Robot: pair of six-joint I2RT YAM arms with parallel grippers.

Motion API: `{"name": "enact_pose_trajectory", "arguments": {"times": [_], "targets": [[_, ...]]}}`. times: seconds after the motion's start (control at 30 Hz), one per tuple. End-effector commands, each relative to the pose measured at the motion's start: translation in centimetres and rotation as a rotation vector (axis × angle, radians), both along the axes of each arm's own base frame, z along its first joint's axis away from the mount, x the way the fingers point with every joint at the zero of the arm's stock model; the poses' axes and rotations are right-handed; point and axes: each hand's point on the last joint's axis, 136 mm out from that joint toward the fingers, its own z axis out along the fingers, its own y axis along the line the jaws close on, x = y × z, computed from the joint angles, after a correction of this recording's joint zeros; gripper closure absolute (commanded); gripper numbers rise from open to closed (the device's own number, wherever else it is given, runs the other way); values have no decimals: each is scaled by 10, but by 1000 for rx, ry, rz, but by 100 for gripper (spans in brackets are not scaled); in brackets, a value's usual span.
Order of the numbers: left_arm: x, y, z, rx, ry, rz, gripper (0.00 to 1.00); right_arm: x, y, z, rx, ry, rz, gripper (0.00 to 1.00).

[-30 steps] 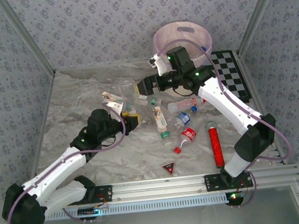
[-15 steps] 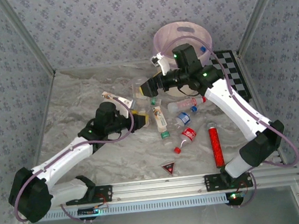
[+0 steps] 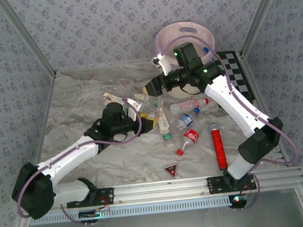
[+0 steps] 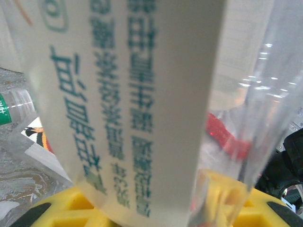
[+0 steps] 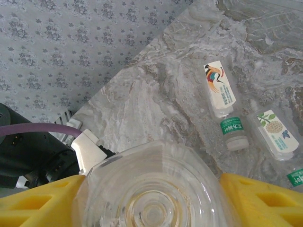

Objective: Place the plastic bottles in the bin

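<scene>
- The plastic bottles are mostly scattered about the middle of the surface, and the bin stands at its far edge, right of centre.
- Over the last second the right gripper has been drawn in from wide apart around a clear bottle, just in front of the bin. Its yellow pads are now closing on both flanks.
- In the same second the left gripper has been carried from the left side toward the middle cluster. It has been kept clamped on the same white-labelled bottle.
- Only the left arm can therefore be judged loaded, with one bottle ready for the bin.
- The right arm has the shorter way. It also lies between the left arm and the bin, so a clash is to be watched for.
- The clear bottle's round base between the pads is shown by the right wrist view. Two labelled bottles lying flat beyond it are shown there too.
- In the top view the clear bottle is hardly made out against the pale surface.
- Teal print on the held label, close against the lens, is given by the left wrist view.
- The top view does not settle what is held there, or whether it is lifted, but it alone places the one load relative to the bin.
</scene>
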Motion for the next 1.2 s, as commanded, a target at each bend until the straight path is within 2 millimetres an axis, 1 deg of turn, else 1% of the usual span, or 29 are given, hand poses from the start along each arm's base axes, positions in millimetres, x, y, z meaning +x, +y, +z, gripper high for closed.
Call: {"name": "enact_pose_trajectory", "arguments": {"times": [0.0,0.1,0.13,0.17,0.2,0.27,0.3,0.33,0.4,0.47,0.53,0.6,0.63,0.7,0.8,0.87,0.93,1.0,1.07,1.17], "targets": [[5,-8,27,-36,-64,-21,100,-5,-6,12,12,-6,11,36],[11,-6,31,-30,-75,9,100,-1,-13,19,17,-17,-16,42],[13,-5,31,-28,-76,21,97,0,-15,21,21,-21,-23,43],[14,-4,30,-24,-76,37,82,2,-16,26,28,-32,-32,43],[17,-2,29,-18,-71,58,60,4,-18,32,37,-44,-42,44],[17,3,28,-3,-66,82,24,8,-22,47,49,-85,-62,47],[18,6,27,8,-67,98,12,11,-24,57,54,-113,-77,47],[20,10,27,18,-70,119,8,15,-28,65,59,-137,-94,47],[24,19,25,39,-78,171,2,21,-36,84,69,-190,-133,48],[28,27,21,56,-80,220,1,27,-45,100,67,-256,-176,51],[33,35,16,70,-64,269,1,37,-60,122,72,-328,-262,54],[38,43,8,91,-33,320,1,46,-80,146,82,-397,-351,58],[41,48,5,105,-14,347,1,48,-88,157,90,-422,-380,59],[47,62,-8,167,46,416,4,56,-109,177,81,-483,-471,63],[53,82,-25,271,111,522,5,73,-145,198,62,-559,-639,69],[56,93,-36,311,142,583,5,87,-171,209,59,-600,-756,72],[56,102,-44,323,175,630,5,99,-191,213,42,-624,-848,75],[54,109,-49,315,201,656,5,113,-205,210,3,-636,-918,76],[52,116,-54,312,221,680,5,127,-214,202,-48,-638,-959,77],[50,124,-60,304,236,706,5,153,-219,180,-118,-620,-981,78]]}}
